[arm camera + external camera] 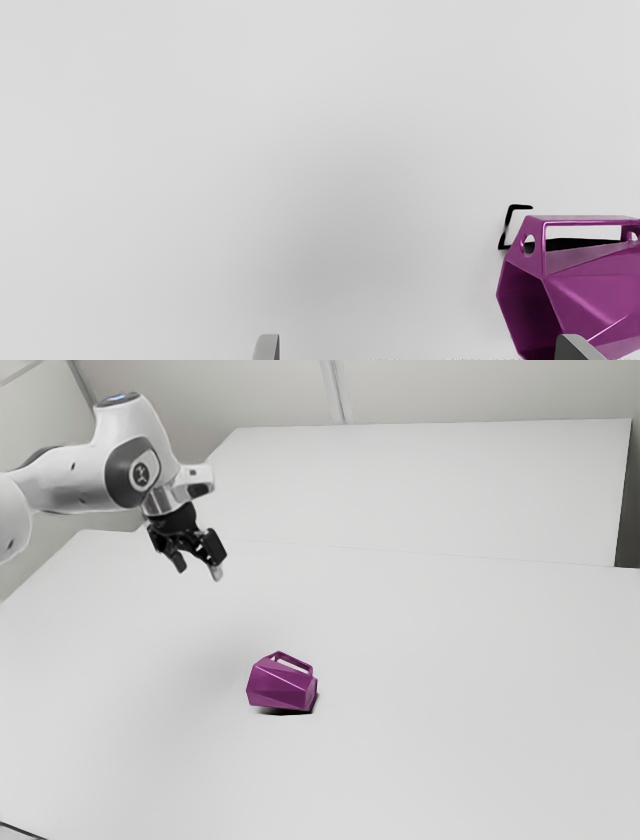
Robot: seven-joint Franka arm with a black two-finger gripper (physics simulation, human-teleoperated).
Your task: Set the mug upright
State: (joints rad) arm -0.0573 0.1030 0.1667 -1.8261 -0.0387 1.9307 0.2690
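Lying on its side on table (450,760) — mug (282,687) | gripper (198,571) empty, fingers apart | outstanding: standing it upright

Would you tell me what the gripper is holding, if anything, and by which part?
Nothing: the gripper is open, and the mug lies on its side, apart from it.

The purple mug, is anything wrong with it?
Yes, the mug is tipped over: it lies on its side on the table, so its open end faces sideways instead of up. I can't see any spill or cracks.
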